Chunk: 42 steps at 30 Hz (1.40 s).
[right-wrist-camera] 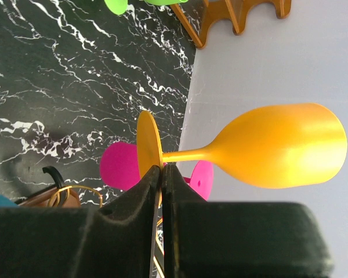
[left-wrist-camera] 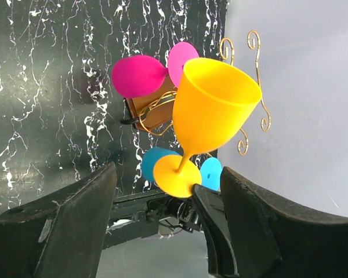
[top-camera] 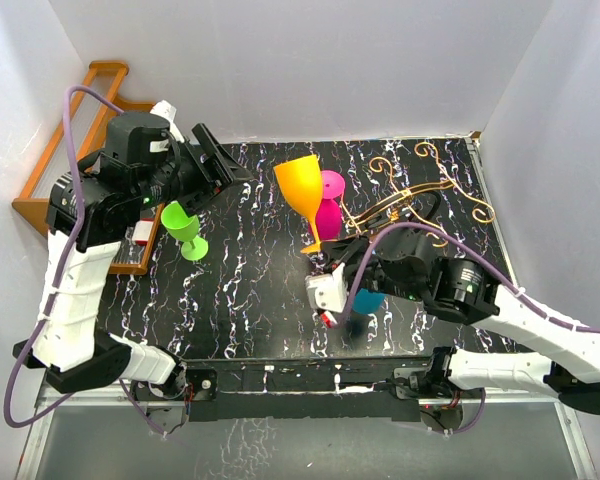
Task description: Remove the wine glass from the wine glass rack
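Note:
An orange wine glass (top-camera: 302, 188) is held upright and a little tilted, just left of the gold wire rack (top-camera: 430, 190) on its dark brown base (top-camera: 385, 212). My right gripper (top-camera: 318, 258) is shut on the rim of the glass's foot; the right wrist view shows the fingertips (right-wrist-camera: 155, 179) pinching the foot below the bowl (right-wrist-camera: 278, 145). My left gripper (top-camera: 225, 160) is open and empty a little left of the orange glass and faces the glass (left-wrist-camera: 214, 110). A pink glass (top-camera: 330, 205) stays by the rack, and a blue glass (top-camera: 366, 300) is under my right arm.
A green glass (top-camera: 185, 228) is at the left beside the orange-brown stepped shelf (top-camera: 80, 140). White walls close the back and both sides. The rack's scroll arms (left-wrist-camera: 255, 43) reach toward the right wall.

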### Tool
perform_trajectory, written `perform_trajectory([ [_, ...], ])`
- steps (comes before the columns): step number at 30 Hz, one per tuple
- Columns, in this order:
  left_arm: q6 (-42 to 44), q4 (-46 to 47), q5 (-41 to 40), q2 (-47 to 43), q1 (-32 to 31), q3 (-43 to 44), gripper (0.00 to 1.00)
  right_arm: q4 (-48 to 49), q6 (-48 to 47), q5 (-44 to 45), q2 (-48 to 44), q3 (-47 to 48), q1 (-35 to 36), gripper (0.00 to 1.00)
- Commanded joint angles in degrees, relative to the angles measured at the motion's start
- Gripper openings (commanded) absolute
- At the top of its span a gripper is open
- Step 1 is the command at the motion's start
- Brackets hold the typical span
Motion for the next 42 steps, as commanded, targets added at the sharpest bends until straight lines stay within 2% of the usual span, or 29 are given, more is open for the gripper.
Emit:
perform_trajectory([
  [1,-1.8,-0.2,-0.7,-0.7,-0.2,-1.4,0.70,4.8,-4.1,4.7,-3.1,-1.9,4.0,0.08],
  [9,-4.3,2.4,4.3,-0.6,-0.3,-3.7,0.70,6.5,-6.0,7.8,-5.5,-8.7,9.3,0.08],
  [17,-5.7,3.5,8.7,-0.4,-0.3,-6.6,0.71,12.3,-8.0,12.2,-9.3,-14.9,12.0,0.08],
  [42,-10.7,8.8,16.0,1.7,-0.2,-11.3,0.70,18.1,-12.6,18.1,-12.4,-20.4,17.3,0.08],
])
